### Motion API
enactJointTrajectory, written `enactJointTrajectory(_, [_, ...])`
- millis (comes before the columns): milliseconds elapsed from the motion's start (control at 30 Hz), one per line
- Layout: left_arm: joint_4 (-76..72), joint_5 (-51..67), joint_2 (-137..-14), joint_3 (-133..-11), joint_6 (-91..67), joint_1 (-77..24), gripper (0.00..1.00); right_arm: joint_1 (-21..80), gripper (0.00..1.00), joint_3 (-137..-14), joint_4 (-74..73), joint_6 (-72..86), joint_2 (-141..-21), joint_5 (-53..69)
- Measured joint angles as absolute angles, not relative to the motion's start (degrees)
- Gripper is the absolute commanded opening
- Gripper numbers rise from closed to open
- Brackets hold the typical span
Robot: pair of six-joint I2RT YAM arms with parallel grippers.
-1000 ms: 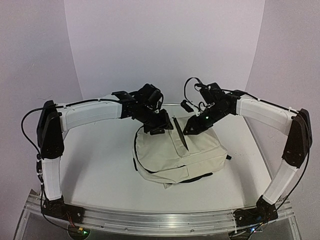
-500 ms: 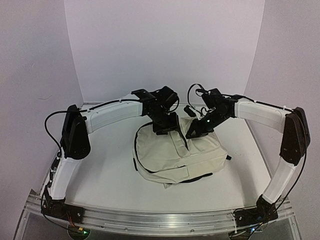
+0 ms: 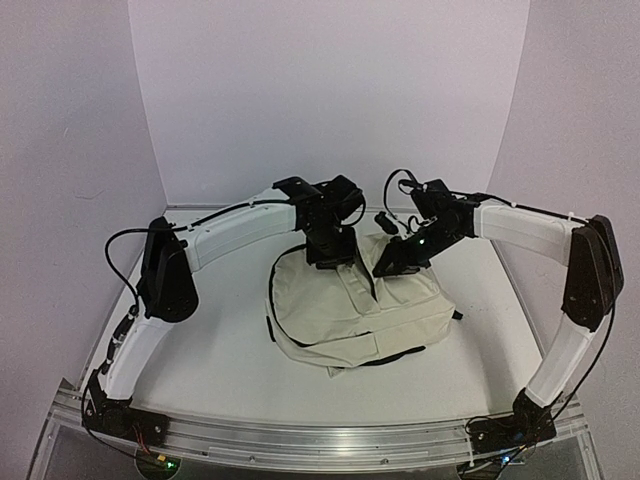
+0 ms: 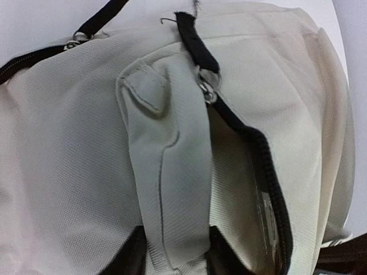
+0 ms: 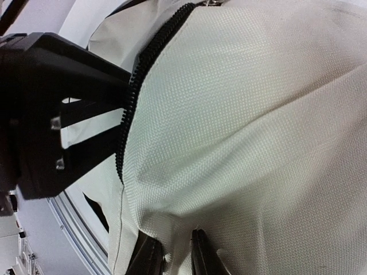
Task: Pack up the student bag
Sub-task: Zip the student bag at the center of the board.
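- Large soft cream fabric student bag [image 3: 360, 310] lies mid white table [image 3: 200, 340], black zip [image 4: 269, 172] part open.
- Jaws: left gripper [image 4: 175, 255] is closing around its cream flap [image 4: 172, 172]; right gripper [image 5: 174, 255] is part open at bag fabric.
- Risk: thin pinch slips, mouth flops shut.

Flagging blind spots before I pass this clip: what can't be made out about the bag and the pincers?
Bag contents: left wrist view, the zipper gap shows only a narrow sliver.
Left pincer: left wrist view, bottom edge cuts its fingers; a flap sits between them, clamped or not is unclear.
Right pincer: right wrist view, only tips show, part open around fabric.
Both tips: top view, hidden under the left arm and right arm.
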State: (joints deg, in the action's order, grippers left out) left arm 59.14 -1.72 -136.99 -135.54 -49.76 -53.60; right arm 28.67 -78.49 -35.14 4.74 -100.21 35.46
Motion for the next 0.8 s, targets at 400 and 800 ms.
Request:
enactJointTrajectory(400, [39.00, 9.03, -119.72, -105.37, -45.36, -50.83, 0.01, 32.23, 0.19, -77.02, -32.56, 8.38, -99.96, 38.00])
enactJointTrajectory(800, [29.18, 23.62, -113.38, -94.67, -42.72, -45.17, 0.21, 38.15, 0.45, -77.93, -32.02, 10.02, -100.40, 41.63])
